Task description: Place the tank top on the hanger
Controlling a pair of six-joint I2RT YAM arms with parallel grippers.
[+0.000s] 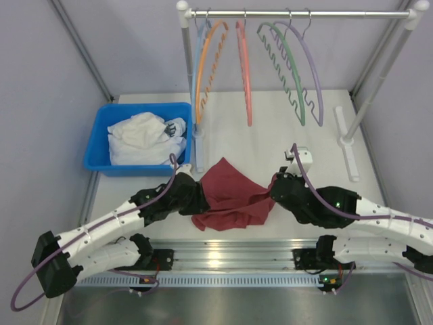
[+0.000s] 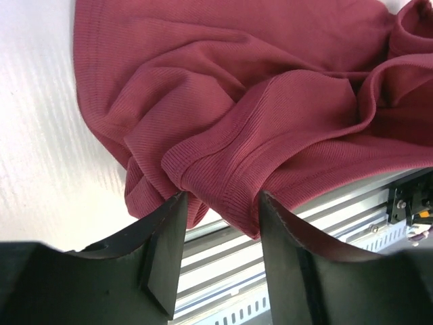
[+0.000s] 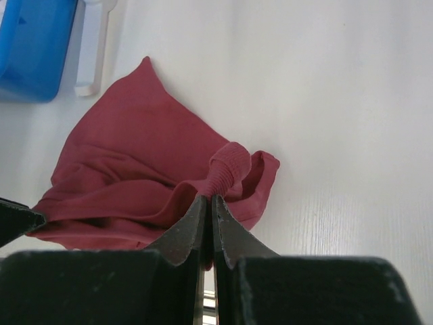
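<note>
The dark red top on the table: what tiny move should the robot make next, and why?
Probably close the left claw on the maroon fabric tank top. Its fingers are open with the ribbed hem right at the gap between them, while the right claw is shut on a bunched edge. With both ends pinched, the top could be lifted toward the pale lavender plastic hanger.

Crumpled dark red ribbed-fabric tank top on the table; thin pale lavender arched plastic hanger on the rail.

The tank top is spread in loose folds on the white table near its front edge, one pointed corner turned toward the back. A rolled strap is bunched up at the right side of the tank top, and its hemmed edge is draped over the front. The hanger, with its wavy lower bar, is hung by a metal hook from the rail at the back right, seen edge-on, well apart from the garment.
</note>
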